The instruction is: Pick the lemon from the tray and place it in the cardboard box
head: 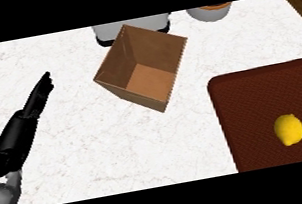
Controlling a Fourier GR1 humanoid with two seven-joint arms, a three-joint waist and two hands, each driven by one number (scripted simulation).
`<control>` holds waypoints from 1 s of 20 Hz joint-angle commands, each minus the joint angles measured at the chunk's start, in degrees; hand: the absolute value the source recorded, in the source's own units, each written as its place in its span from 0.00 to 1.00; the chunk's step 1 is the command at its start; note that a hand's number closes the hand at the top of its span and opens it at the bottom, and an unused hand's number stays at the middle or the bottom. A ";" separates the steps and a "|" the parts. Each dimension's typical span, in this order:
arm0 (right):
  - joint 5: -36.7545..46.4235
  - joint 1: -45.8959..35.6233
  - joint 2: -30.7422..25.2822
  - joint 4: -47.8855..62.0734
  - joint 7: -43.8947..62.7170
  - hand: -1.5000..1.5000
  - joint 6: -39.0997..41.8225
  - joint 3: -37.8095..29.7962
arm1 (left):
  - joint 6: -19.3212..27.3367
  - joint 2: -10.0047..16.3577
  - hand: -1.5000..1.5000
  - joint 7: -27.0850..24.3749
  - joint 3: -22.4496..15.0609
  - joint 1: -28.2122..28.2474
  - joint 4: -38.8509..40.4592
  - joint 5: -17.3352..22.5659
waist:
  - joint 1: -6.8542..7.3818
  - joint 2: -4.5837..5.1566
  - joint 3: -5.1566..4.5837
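Note:
A yellow lemon (289,129) lies on the dark brown tray (259,100) at the lower right of the counter. An open cardboard box (141,66) stands turned at an angle near the counter's middle back, with nothing visible inside it. My left hand (30,111) stretches over the left side of the counter with its fingers straight, pointing away from me, well left of the box and touching nothing. My right hand does not show anywhere.
A white container (133,26) stands just behind the box, and an orange-topped white jar (210,12) sits at the back right. The marble counter ends in wooden strips at its far left and right.

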 commanded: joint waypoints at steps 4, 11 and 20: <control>5.52 1.26 -8.09 -11.92 21.57 0.00 12.26 6.96 | -1.02 -2.12 0.50 -0.98 -1.29 -2.41 2.10 -1.79 | 2.67 0.81 -0.02; 4.16 -10.67 -11.53 -17.16 44.18 0.00 23.75 15.64 | -1.51 -3.88 0.50 0.75 -1.85 -3.86 0.79 -3.12 | 4.52 0.86 0.09; 8.09 -26.10 -0.19 -11.97 60.85 0.00 27.39 34.44 | -2.22 -6.84 0.50 0.42 -0.65 -5.41 5.13 -4.80 | 3.79 0.73 0.14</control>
